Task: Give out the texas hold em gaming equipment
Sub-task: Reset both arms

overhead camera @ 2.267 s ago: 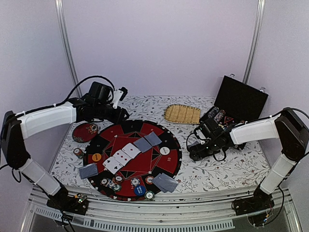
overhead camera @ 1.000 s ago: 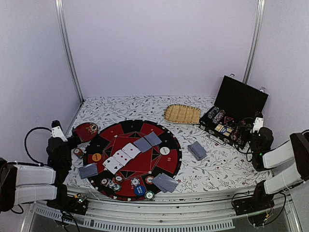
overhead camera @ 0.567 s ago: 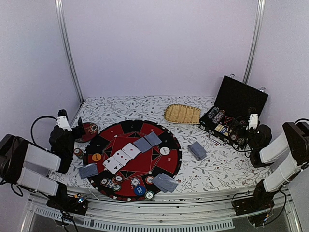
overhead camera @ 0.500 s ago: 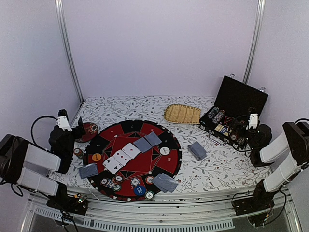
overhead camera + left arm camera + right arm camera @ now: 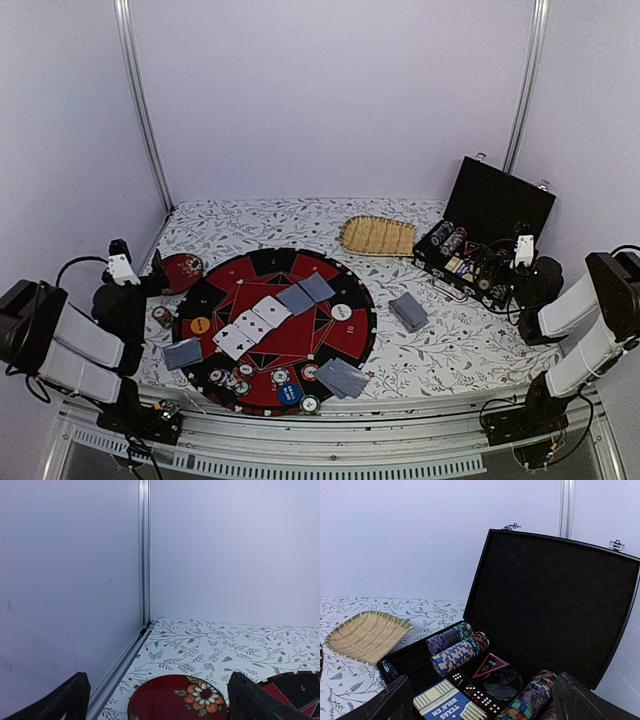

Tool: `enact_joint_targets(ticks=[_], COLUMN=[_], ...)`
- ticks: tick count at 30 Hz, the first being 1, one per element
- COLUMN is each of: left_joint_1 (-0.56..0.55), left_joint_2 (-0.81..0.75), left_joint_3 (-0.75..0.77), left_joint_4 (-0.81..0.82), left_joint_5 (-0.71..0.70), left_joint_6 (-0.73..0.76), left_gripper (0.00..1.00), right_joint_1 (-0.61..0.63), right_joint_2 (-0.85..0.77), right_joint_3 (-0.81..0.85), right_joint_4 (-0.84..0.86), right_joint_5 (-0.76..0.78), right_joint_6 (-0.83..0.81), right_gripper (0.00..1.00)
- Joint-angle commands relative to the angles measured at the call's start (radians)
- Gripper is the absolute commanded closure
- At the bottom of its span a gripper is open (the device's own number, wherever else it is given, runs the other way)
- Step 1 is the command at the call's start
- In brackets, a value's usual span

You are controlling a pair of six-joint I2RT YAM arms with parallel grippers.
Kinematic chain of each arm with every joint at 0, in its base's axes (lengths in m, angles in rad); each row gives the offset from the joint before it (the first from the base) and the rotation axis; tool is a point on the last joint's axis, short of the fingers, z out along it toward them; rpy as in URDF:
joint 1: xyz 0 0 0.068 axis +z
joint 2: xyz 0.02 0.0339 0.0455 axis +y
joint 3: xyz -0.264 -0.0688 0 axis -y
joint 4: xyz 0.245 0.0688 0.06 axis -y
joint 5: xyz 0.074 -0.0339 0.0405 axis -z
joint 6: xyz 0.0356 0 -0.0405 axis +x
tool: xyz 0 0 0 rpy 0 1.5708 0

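Texas hold em gaming equipment lies on the round red-and-black mat [image 5: 330,335]: face-up cards [image 5: 250,325], grey-backed cards [image 5: 305,293], chips [image 5: 262,380] along its near rim, and an orange button [image 5: 200,325]. A grey-backed deck [image 5: 407,311] rests on the cloth to the right. Chip rolls [image 5: 457,652], a blue card box [image 5: 447,705] and dice [image 5: 481,695] fill the open black case [image 5: 498,208]. My left gripper [image 5: 160,707] is open and empty, well above the table beside the red dish [image 5: 170,700]. The right gripper [image 5: 485,705] is open and empty facing the case.
An oval straw tray [image 5: 378,236] sits at the back, left of the case. The red patterned dish [image 5: 182,270] lies at the mat's left edge beside a few chips [image 5: 162,316]. Walls and aluminium posts [image 5: 144,555] close in the table's sides.
Both arms have pulled back from the mat to the table's sides. In the last half second the left wrist sank a little lower and leftward; the right arm stayed still.
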Motion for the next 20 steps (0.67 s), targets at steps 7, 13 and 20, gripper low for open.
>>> enact_joint_targets(ticks=[7,13,20], left_joint_1=[0.057,0.062,0.061], left_joint_2=[0.225,0.236,0.234], left_joint_3=[0.110,0.201,0.218], left_joint_4=[0.068,-0.084,-0.117], left_joint_5=[0.112,0.109,0.102], left_joint_6=[0.001,-0.001,-0.004], left_gripper=[0.02,0.02,0.02], right_joint_1=[-0.005,-0.004,-0.005], right_joint_2=[0.011,0.011,0.011], right_joint_3=[0.012,0.014,0.013], right_joint_4=[-0.004,-0.006,-0.007], right_joint_5=[-0.015,-0.015,-0.017], right_joint_6=[-0.007,-0.007,-0.007], right_gripper=[0.01,0.01,0.01])
